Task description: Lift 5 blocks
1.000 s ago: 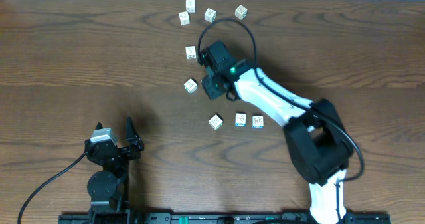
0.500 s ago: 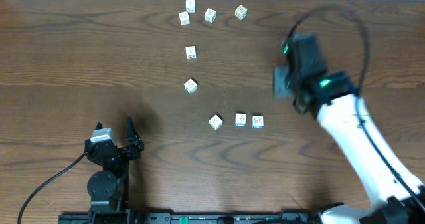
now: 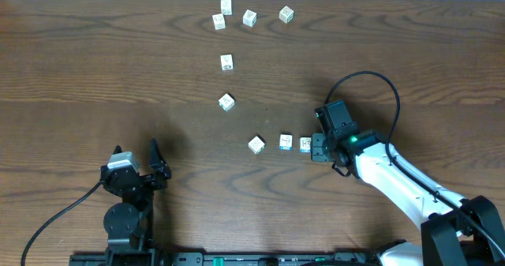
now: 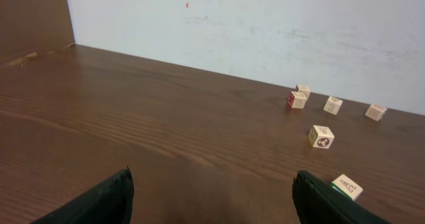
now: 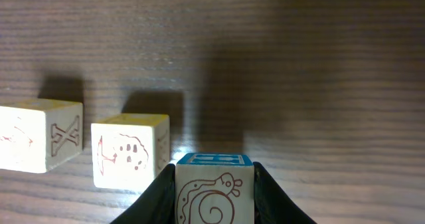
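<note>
Surface: dark wood-grain table (image 3: 95, 76) filling the overhead frame, with a white wall (image 4: 265, 31) running along its far edge.
Right fingers: the black fingers (image 5: 157, 199) are sitting narrow, pressing on both sides of the snail block (image 5: 214, 187), blue letter face on top.
Right gripper: the right gripper (image 3: 314, 147) is lying low at centre right of the overhead frame, clamping that block. Cannot tell if it is off the table.
Row: the snail block is sitting at the right end of a row of three. The tree block (image 5: 130, 151) is just beside it and the X block (image 5: 40, 144) is further left, with gaps between them.
Right arm: the white arm is running from the lower right corner up to the gripper, a black cable (image 3: 379, 88) looping above it.
Left fingers: the fingers (image 4: 99, 201) are standing wide apart, holding nothing.
Left gripper: the left gripper (image 3: 136, 157) is sitting at lower left of the overhead frame, well apart from every block.
Other blocks: the top cluster (image 3: 249, 17) of four is lying near the top edge, and two lone blocks (image 3: 226, 61) are lying below it, one under the other.
</note>
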